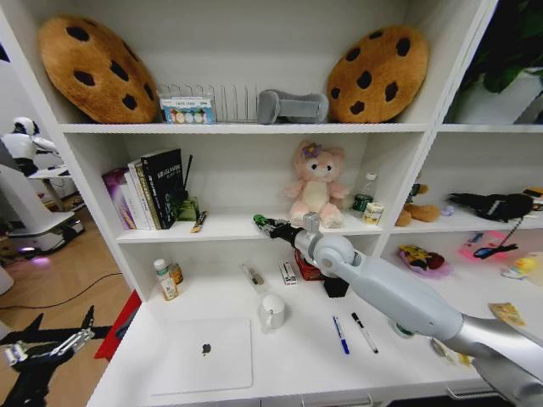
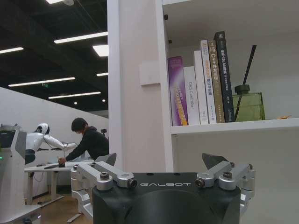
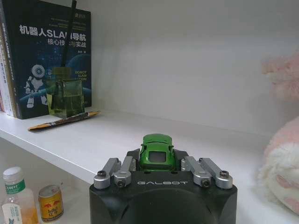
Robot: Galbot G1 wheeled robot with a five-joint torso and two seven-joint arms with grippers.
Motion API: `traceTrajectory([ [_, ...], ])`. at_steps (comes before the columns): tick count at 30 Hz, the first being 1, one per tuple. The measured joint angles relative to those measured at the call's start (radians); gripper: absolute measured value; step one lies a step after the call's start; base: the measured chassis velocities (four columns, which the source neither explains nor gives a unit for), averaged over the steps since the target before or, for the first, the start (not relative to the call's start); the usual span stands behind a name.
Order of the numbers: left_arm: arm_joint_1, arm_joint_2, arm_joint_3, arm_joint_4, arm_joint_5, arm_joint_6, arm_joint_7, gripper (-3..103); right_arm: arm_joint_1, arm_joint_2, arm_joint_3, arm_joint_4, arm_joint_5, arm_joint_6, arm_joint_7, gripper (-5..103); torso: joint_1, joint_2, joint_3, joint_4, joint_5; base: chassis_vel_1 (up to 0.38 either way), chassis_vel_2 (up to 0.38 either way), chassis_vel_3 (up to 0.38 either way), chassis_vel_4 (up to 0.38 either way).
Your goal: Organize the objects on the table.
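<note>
Green toy car being held at the middle shelf

On the table (image 1: 127,360), the closed silver laptop (image 1: 206,354) is being shown at 7 o'clock, with the blue pen (image 1: 340,334) and black pen (image 1: 365,331) at 5 o'clock, their long axes running front to back. The green toy car (image 3: 157,152) is being clamped lengthwise in the right gripper (image 3: 158,164), nose pointed away toward the shelf's back wall. The left gripper (image 2: 161,175) is being held spread wide at 8 o'clock.
</note>
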Motion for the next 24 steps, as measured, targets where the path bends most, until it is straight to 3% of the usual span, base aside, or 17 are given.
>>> traceTrajectory([
  [3, 0.0, 0.0, 0.0, 0.0, 0.0, 0.0, 0.0, 100, -0.009, -0.005, 0.004, 0.005, -0.005, -0.005, 0.005, 34, 0.0, 0.0, 0.0, 0.0, 0.0, 0.0, 0.0, 0.0, 0.0],
  [9, 0.0, 0.0, 0.0, 0.0, 0.0, 0.0, 0.0, 100, -0.042, -0.012, 0.031, 0.034, -0.014, -0.017, 0.017, 61, 0.0, 0.0, 0.0, -0.0001, 0.0, 0.0, 0.0, 0.0, 0.0],
  [11, 0.0, 0.0, 0.0, 0.0, 0.0, 0.0, 0.0, 100, -0.045, -0.012, 0.038, 0.041, -0.016, -0.017, 0.021, 61, 0.0, 0.0, 0.0, 0.0, 0.0, 0.0, 0.0, 0.0, 0.0],
  [13, 0.0, 0.0, 0.0, 0.0, 0.0, 0.0, 0.0, 100, -0.049, -0.012, 0.05, 0.05, -0.017, -0.017, 0.033, 73, 0.0, 0.0, 0.0, -0.0001, 0.0001, 0.0, 0.0, 0.0, 0.0],
  [14, 0.0, 0.0, 0.0, 0.0, 0.0, 0.0, 0.0, 100, -0.049, -0.012, 0.05, 0.05, -0.017, -0.017, 0.033, 73, 0.0, 0.0, 0.0, -0.0001, 0.0001, 0.0, 0.0, 0.0, 0.0],
  [16, 0.0, 0.0, 0.0, 0.0, 0.0, 0.0, 0.0, 100, -0.053, -0.01, 0.093, 0.081, -0.008, -0.019, 0.063, 89, 0.0, 0.0, 0.0, 0.0001, 0.0, 0.0, 0.0, 0.0, 0.0],
  [20, 0.0, 0.0, 0.0, 0.0, 0.0, 0.0, 0.0, 100, -0.058, -0.017, 0.13, 0.114, 0.004, -0.026, 0.08, 94, 0.0, 0.0, 0.0, 0.0002, -0.0001, 0.0, 0.0, 0.0, 0.0],
  [21, 0.0, 0.0, 0.0, 0.0, 0.0, 0.0, 0.0, 100, -0.085, -0.04, 0.191, 0.184, 0.031, -0.043, 0.114, 97, 0.0, 0.0, 0.0, 0.0002, 0.0, 0.0, 0.0, 0.0, 0.0],
  [22, 0.0, 0.0, 0.0, 0.0, 0.0, 0.0, 0.0, 100, -0.273, -0.142, 0.395, 0.369, 0.049, -0.052, 0.123, 100, 0.0, 0.0, 0.0, 0.0, 0.0002, 0.0, 0.0, 0.0, 0.0],
  [23, 0.0, 0.0, 0.0, 0.0, 0.0, 0.0, 0.0, 100, -0.385, -0.187, 0.517, 0.439, 0.028, -0.05, 0.11, 100, 0.0, 0.0, 0.0, -0.0003, 0.0001, 0.0, 0.0, 0.0, 0.0],
  [24, 0.0, 0.0, 0.0, 0.0, 0.0, 0.0, 0.0, 100, -0.385, -0.187, 0.517, 0.439, 0.028, -0.05, 0.11, 100, 0.0, 0.0, 0.0, -0.0003, 0.0001, 0.0, 0.0, 0.0, 0.0],
])
